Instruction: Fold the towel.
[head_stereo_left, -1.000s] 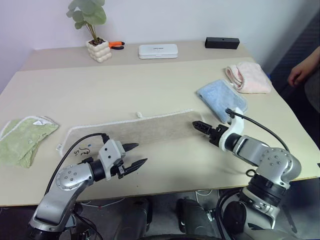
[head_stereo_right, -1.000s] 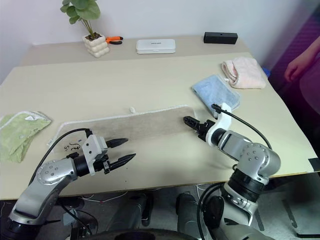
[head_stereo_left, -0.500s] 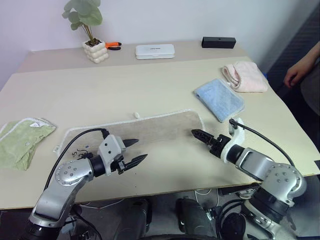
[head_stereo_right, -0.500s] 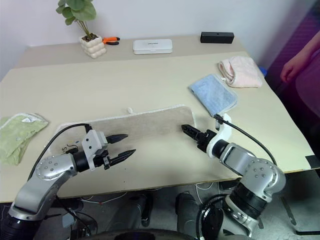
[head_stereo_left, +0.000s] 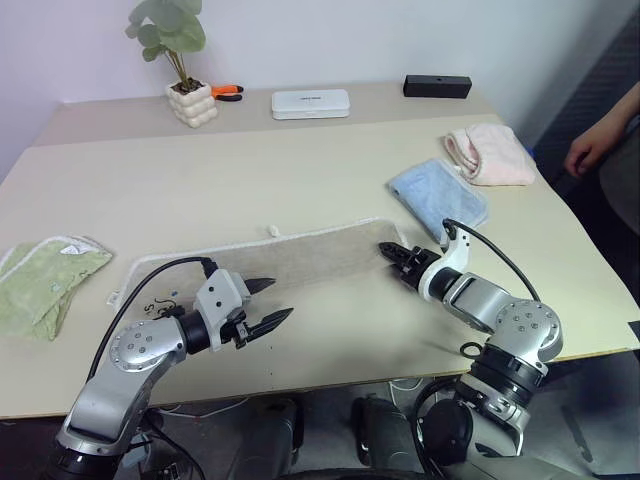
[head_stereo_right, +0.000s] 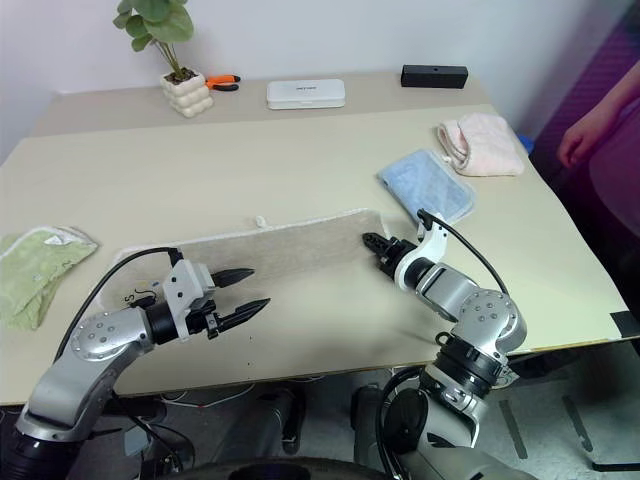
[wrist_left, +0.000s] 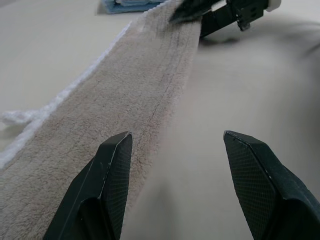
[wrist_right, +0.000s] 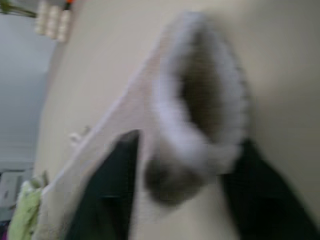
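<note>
The towel (head_stereo_left: 290, 258) is a long beige strip with white edging, lying flat across the table's near half with a small white loop at its far edge. My right gripper (head_stereo_left: 390, 250) is at its right end. In the right wrist view that towel end (wrist_right: 200, 100) curls up bunched between the two fingers, which are closing on it. My left gripper (head_stereo_left: 280, 298) hovers open near the towel's left part, just in front of its near edge. In the left wrist view its fingers (wrist_left: 112, 170) spread wide, one over the towel's (wrist_left: 125, 100) edge and the other over bare table.
A pale green cloth (head_stereo_left: 45, 285) lies at the left edge. A folded blue towel (head_stereo_left: 438, 198) and a pink one (head_stereo_left: 488, 155) lie to the right. At the back stand a potted plant (head_stereo_left: 195, 100), a white box (head_stereo_left: 312, 102) and a black box (head_stereo_left: 437, 86). A person's hand (head_stereo_left: 590, 150) rests beyond the right edge.
My right gripper has slid left onto the towel's right end and is closing on it, bunching the end. The left gripper has stayed in place, open.
</note>
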